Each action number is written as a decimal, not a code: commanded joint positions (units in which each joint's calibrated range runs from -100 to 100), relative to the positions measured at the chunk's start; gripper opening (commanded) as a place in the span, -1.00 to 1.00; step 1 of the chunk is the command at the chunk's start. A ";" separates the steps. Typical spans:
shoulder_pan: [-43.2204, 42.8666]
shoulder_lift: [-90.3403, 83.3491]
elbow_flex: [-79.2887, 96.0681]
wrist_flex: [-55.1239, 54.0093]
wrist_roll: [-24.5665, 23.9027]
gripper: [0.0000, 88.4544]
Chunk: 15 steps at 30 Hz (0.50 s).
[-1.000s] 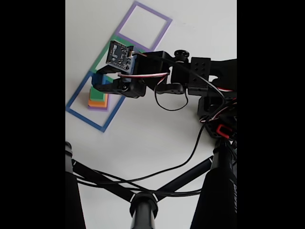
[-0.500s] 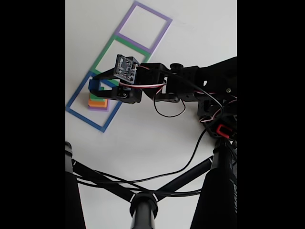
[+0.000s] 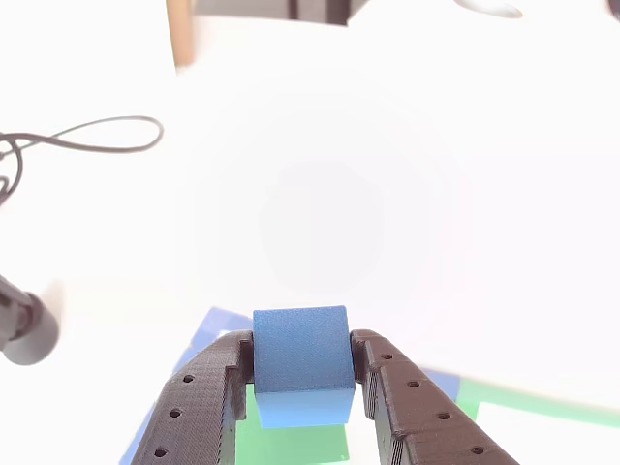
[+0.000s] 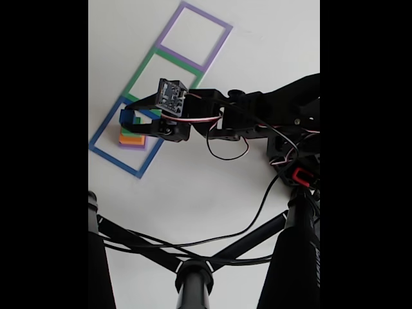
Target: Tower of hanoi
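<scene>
My gripper (image 3: 302, 354) is shut on the small blue cube (image 3: 300, 363), with one dark finger (image 3: 208, 387) pressed against each side. Right under the cube lies a green block (image 3: 291, 441). In the fixed view the gripper (image 4: 129, 118) holds the blue cube (image 4: 127, 116) at the top of the stack. A bit of green (image 4: 136, 121) shows beside the cube. Below come the orange block (image 4: 132, 136) and the purple slab (image 4: 132, 146). The stack stands inside the blue square outline (image 4: 103, 153). Whether the cube still touches the green block I cannot tell.
A green outline (image 4: 145, 71) and a purple outline (image 4: 168, 29) continue the row beyond the blue one. Black stand legs and cables (image 4: 193, 280) cross the near part of the white table. A loose cable (image 3: 107, 136) and a black rod (image 3: 24, 329) lie to the left.
The arm has moved only a little over the stack. The fingers, already holding the blue cube a second ago, still grip it from both sides.
</scene>
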 commanded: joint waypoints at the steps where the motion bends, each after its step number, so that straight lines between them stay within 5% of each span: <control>1: -0.75 -0.42 -0.23 -1.72 0.59 -0.97; 15: -1.33 1.04 1.13 -4.31 0.59 -0.97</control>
